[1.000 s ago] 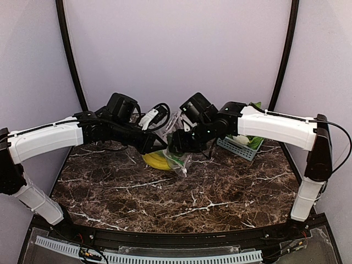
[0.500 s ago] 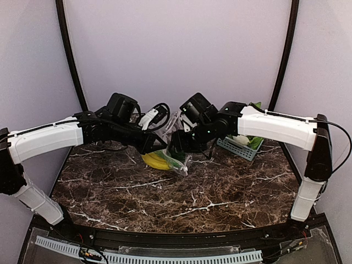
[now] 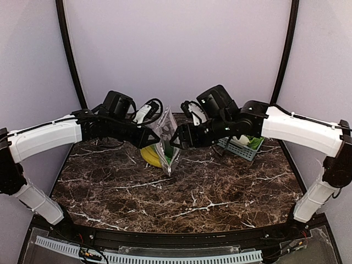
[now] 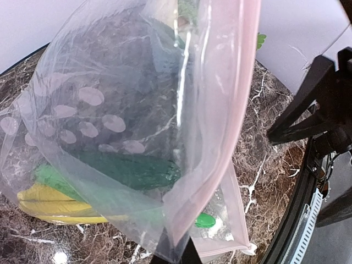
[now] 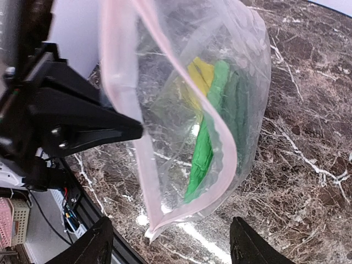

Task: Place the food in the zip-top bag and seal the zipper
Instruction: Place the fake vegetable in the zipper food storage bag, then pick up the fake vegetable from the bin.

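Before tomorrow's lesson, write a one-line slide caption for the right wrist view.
Left pincer holds the unsealed bag; banana and green vegetables lie inside, zipper gaping.

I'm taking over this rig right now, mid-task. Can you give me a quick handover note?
Left gripper: shut on the zip-top bag at its mouth edge, holding it up.
Right gripper: open, fingers to the right of the mouth.
Done: dark green cucumber in the bag; banana bunch shows through the plastic, inside or behind unclear.
Left: white vegetable and leafy green lie in the basket; zipper unsealed.
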Available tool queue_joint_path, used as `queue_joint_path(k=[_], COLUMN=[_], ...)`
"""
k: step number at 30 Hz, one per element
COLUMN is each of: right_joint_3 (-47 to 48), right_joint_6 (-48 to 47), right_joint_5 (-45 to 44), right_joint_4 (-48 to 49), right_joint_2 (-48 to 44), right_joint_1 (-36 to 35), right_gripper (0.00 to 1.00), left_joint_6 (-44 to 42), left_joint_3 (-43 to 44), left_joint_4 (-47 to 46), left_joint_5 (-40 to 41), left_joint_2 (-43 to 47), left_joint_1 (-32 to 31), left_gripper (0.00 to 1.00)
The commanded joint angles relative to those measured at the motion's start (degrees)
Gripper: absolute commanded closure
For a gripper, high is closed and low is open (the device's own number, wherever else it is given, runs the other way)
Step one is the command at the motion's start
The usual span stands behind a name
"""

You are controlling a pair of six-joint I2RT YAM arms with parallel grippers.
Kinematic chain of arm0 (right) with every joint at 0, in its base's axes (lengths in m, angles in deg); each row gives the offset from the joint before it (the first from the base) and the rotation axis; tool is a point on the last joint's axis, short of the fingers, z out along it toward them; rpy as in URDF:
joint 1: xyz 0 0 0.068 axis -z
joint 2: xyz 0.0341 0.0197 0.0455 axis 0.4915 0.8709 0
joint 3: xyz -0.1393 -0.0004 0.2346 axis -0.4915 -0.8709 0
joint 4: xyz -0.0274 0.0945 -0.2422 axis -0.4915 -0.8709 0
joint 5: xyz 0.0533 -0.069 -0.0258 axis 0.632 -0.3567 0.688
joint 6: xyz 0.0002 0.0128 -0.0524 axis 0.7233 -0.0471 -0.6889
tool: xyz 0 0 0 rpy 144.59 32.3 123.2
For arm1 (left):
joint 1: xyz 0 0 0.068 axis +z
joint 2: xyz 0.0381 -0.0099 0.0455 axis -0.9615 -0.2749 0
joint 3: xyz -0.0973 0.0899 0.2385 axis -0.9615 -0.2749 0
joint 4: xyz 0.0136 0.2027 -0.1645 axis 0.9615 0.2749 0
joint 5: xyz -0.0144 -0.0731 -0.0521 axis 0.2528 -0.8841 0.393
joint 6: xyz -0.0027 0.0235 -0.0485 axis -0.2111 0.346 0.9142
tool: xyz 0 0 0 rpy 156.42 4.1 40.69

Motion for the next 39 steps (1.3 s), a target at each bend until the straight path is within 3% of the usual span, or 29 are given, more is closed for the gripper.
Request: queue_joint_path(k=[1,15,26,39], right_joint_3=[-3.5,-7.26,-10.79,-7.02], right_joint_6=[-2.75,-5.26,-8.43,-15.15], right_joint_5=[-0.13,-17.58,-11.36,-6.78], right_joint_4=[6.12,-4.46,-6.99,-3.8], right_joint_2=[-6.09,-15.22,-13.01,-2.27], right_joint_1=[-0.54,1.67,17.77,28.99], right_gripper=[0.28,0.16,0.18,0.26], left_joint_6=[0.6,0.77,2.32,0.75], left_joint_3=[0.5,0.42,2.85,-1.46], left_joint_4=[0.35,0.4,0.78,-0.34], left_joint_5=[1.21,2.72,-2.27,0.42], left_joint_2=[2.04,2.91,2.53,5.49], left_joint_1=[0.55,1.05,1.89,4.1], left_gripper=[0.99,0.99,0.99,0.99])
